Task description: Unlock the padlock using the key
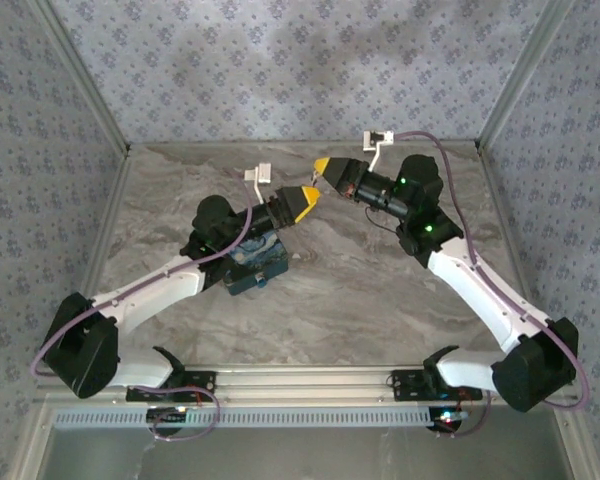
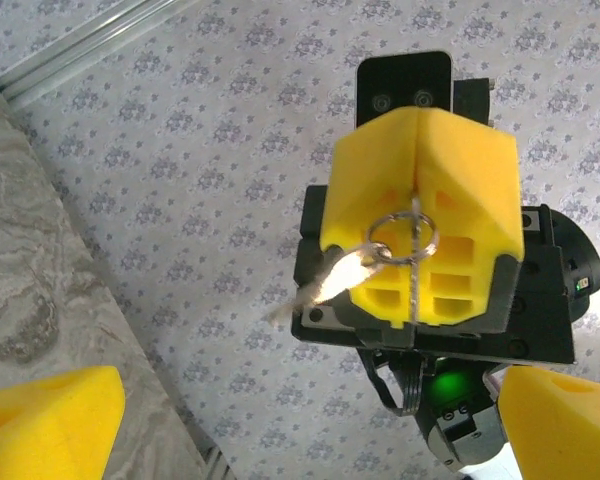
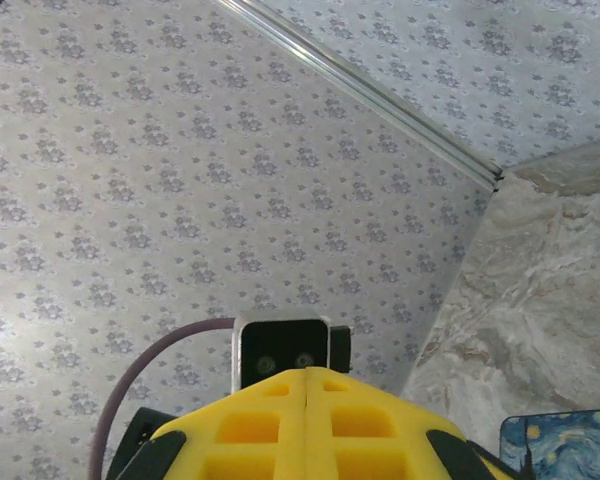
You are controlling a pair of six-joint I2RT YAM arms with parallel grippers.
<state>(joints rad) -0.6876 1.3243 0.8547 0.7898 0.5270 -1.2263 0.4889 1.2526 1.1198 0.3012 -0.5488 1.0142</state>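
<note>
Right gripper (image 2: 417, 215), centre right of the left wrist view: yellow pads pressed together, pinching the key ring (image 2: 404, 238) in the seam between them. Hanging from that ring toward the lower left, past the edge of the pads, the key (image 2: 325, 287), pale and blurred. Facing it tip to tip near the middle of the top view, close but apart: left gripper (image 1: 305, 202), with fingers (image 2: 42, 420) in the bottom corners of its own wrist view, spread wide, below the key and clear of it. Underneath both, the marble table (image 1: 380, 290). Lower left of the grippers, under the left arm, a blue patterned block (image 1: 255, 262).
</note>
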